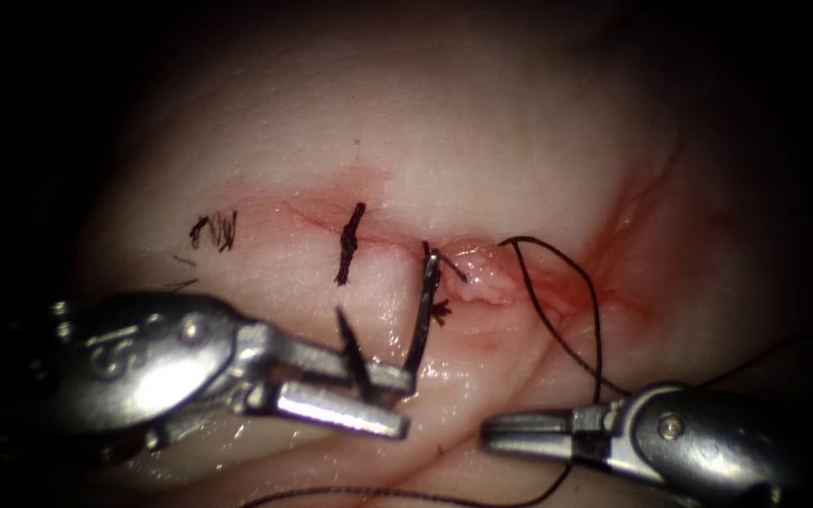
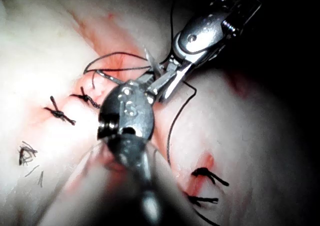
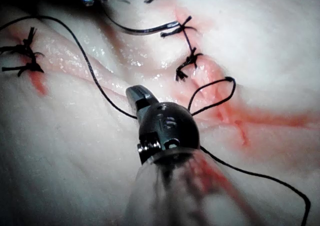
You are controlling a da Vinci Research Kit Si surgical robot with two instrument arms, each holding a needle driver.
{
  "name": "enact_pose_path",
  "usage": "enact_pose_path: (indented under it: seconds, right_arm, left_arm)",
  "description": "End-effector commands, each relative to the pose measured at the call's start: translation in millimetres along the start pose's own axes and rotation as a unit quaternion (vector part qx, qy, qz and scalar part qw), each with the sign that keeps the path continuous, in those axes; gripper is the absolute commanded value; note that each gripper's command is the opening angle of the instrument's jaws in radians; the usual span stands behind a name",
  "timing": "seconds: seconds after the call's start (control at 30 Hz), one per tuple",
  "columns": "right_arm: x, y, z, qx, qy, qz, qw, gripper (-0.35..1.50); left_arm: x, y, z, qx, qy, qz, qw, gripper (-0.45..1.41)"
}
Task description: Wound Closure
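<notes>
Nearest us, the left end effector (image 1: 369,400) grips the curved needle (image 1: 422,315) nearer its tip, tip free in the air beside the jaws. The right end effector (image 1: 529,440) rests closed, holding nothing. We judge the loose thread (image 1: 566,320) could snag, or the needle twist and tear.

The dark curved needle (image 1: 422,315) stands nearly upright, its near end in the left tool (image 1: 369,395), its far end at the cut (image 1: 482,273). Black thread (image 1: 566,310) loops right of it over the tissue (image 1: 444,150).
</notes>
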State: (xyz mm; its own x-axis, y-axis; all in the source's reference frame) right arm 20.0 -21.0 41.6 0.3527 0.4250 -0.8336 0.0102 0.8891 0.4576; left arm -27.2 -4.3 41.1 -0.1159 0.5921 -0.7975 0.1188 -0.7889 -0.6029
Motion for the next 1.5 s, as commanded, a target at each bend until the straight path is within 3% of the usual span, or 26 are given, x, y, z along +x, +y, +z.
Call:
enact_pose_path:
  seconds: [0.03,0.13,0.23,0.3,0.37,0.43,0.6,0.8,0.93,1.13,1.17,1.2,1.27,1.3,1.43,1.5]
  right_arm:
    - [-0.3,0.5,0.9,-0.008,-0.003,0.002,1.0,-0.16]
    - [-0.2,1.2,1.2,-0.027,-0.01,0.006,1.0,-0.16]
    - [0.1,2.1,1.2,-0.049,-0.001,0.036,0.998,0.14]
    - [0.3,2.8,0.8,-0.05,0.038,0.092,0.994,0.22]
    - [0.6,4.0,0.0,-0.045,0.064,0.133,0.988,0.21]
    - [0.7,5.2,-1.0,-0.046,0.067,0.157,0.984,-0.01]
    - [0.0,5.9,-1.5,-0.04,0.069,0.229,0.97,-0.13]
    - [-1.3,5.1,-0.8,-0.037,0.033,0.277,0.96,-0.21]
    - [-2.0,4.5,-0.4,-0.04,0.002,0.28,0.959,-0.16]
    - [-2.5,4.7,-0.7,-0.063,-0.028,0.284,0.956,0.16]
    - [-2.7,5.0,-1.0,-0.069,-0.03,0.292,0.953,0.36]
    - [-2.7,5.0,-1.0,-0.069,-0.03,0.292,0.953,0.36]
    - [-2.8,5.4,-1.3,-0.076,-0.019,0.316,0.946,0.78]
    - [-2.9,5.5,-1.5,-0.078,-0.016,0.323,0.943,0.89]
    - [-2.8,6.3,-2.3,-0.082,-0.014,0.331,0.94,1.01]
    - [-2.4,6.9,-3.2,-0.108,-0.014,0.34,0.934,1.08]
  left_arm:
    - [-0.1,-0.4,0.7,0.001,0.001,0.006,1.0,-0.45]
    - [0.4,-0.3,1.2,0.006,0.002,0.033,0.999,-0.45]
    - [0.2,-0.6,2.1,0.024,-0.005,0.069,0.997,-0.45]
    - [-0.1,-1.0,2.7,0.036,-0.017,0.097,0.995,-0.45]
    - [-0.5,-1.4,3.1,0.047,-0.03,0.124,0.991,-0.45]
    - [-0.8,-2.2,3.2,0.069,-0.054,0.172,0.981,-0.45]
    - [0.4,-3.2,2.7,0.104,-0.062,0.234,0.965,-0.45]
    - [3.8,-3.8,2.0,0.123,-0.036,0.261,0.957,-0.45]
    - [5.5,-3.7,1.8,0.127,-0.031,0.272,0.953,-0.45]
    - [6.2,-3.2,1.9,0.128,-0.027,0.291,0.948,-0.45]
    - [5.8,-2.8,2.1,0.125,-0.025,0.294,0.947,-0.45]
    - [5.8,-2.8,2.1,0.125,-0.025,0.294,0.947,-0.45]
    - [4.7,-2.4,2.4,0.121,-0.024,0.301,0.946,-0.45]
    - [4.1,-2.2,2.5,0.121,-0.024,0.304,0.945,-0.45]
    - [0.6,-1.9,3.3,0.113,-0.048,0.321,0.939,-0.45]
    - [-0.9,-2.1,3.6,0.109,-0.06,0.328,0.937,-0.45]
